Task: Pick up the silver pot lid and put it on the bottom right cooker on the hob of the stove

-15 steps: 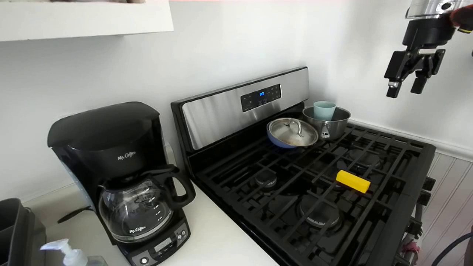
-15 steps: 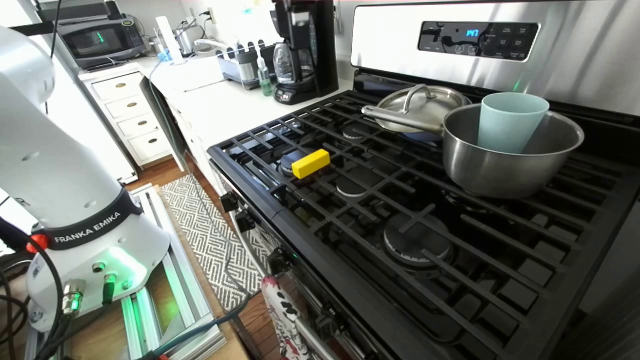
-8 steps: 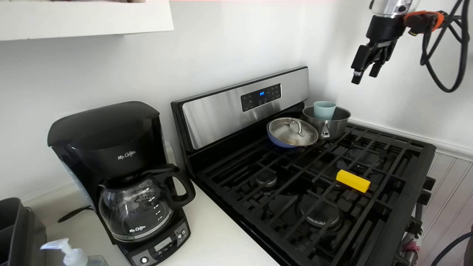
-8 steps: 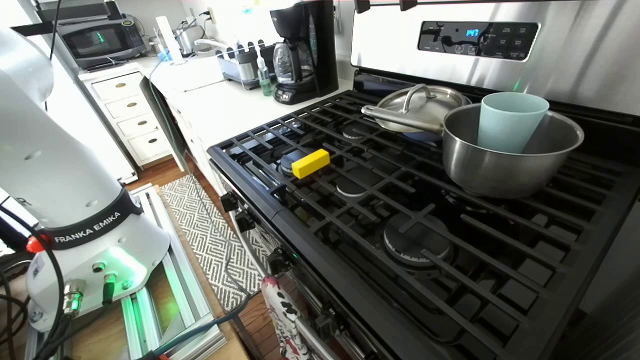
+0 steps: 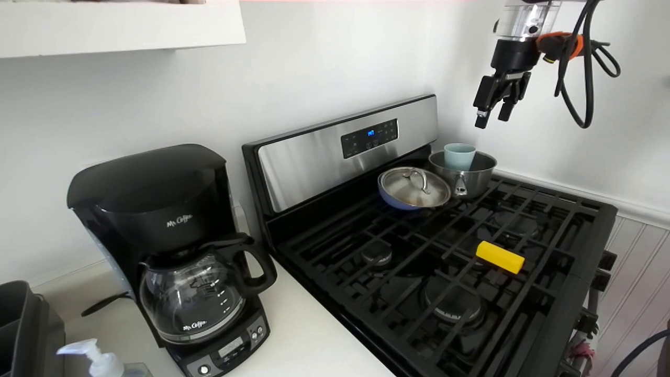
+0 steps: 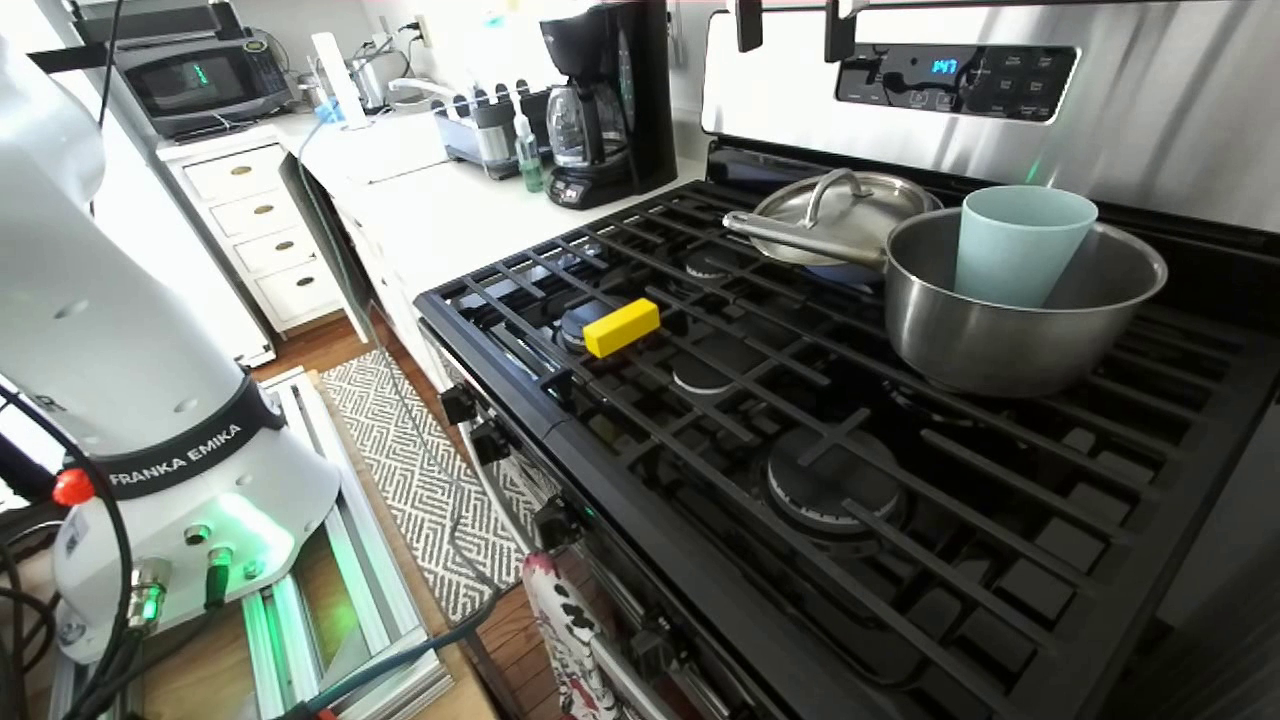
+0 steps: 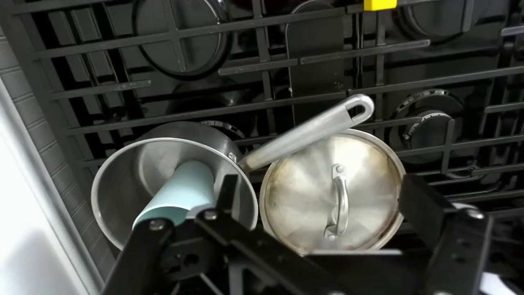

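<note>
The silver pot lid (image 5: 416,195) is a shallow dome with an arched metal handle. It rests on the blue bowl (image 5: 396,201) at the back of the stove (image 5: 319,178), and also shows in an exterior view (image 6: 875,225) and the wrist view (image 7: 299,200). My gripper (image 5: 492,120) is open and empty, in the air above the back of the cooktop. Its fingers also show at the top of an exterior view (image 6: 793,30). In the wrist view my gripper (image 7: 319,188) has its fingers apart, with the lid between them below. The front right cooker (image 6: 830,480) is uncovered under its grate bars; it also shows in the wrist view (image 7: 192,45).
A grey pot (image 6: 1000,350) with a light blue cup (image 6: 1020,245) stands beside the lid. The pot's handle (image 7: 303,133) reaches over the lid's edge. A yellow block (image 5: 500,257) lies on the grate. A black coffee maker (image 5: 149,183) stands on the counter left of the stove.
My gripper has moved left across an exterior view, then slightly down, and its fingers have entered the top of an exterior view. The lid, pot and yellow block have not moved.
</note>
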You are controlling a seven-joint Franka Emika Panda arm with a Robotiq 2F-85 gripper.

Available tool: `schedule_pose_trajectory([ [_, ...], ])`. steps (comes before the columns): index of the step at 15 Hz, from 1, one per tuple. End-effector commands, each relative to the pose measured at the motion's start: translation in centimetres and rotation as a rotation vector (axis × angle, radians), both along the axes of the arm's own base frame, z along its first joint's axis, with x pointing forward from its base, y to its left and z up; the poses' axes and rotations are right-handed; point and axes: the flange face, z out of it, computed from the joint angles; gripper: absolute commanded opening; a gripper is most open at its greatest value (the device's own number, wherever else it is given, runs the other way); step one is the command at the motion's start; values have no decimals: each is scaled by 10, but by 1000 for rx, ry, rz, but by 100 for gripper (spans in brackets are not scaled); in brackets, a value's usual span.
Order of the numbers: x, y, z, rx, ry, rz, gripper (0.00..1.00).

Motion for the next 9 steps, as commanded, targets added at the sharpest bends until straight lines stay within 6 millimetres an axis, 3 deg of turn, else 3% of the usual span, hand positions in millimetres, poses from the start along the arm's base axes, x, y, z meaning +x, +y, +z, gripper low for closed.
schedule_pose_trajectory([
  [1, 12, -6, -6, 34, -27, -32, 100],
  [7, 72, -29, -59, 80, -79, -125, 100],
  [9, 93, -27, -78, 58, -42, -133, 100],
])
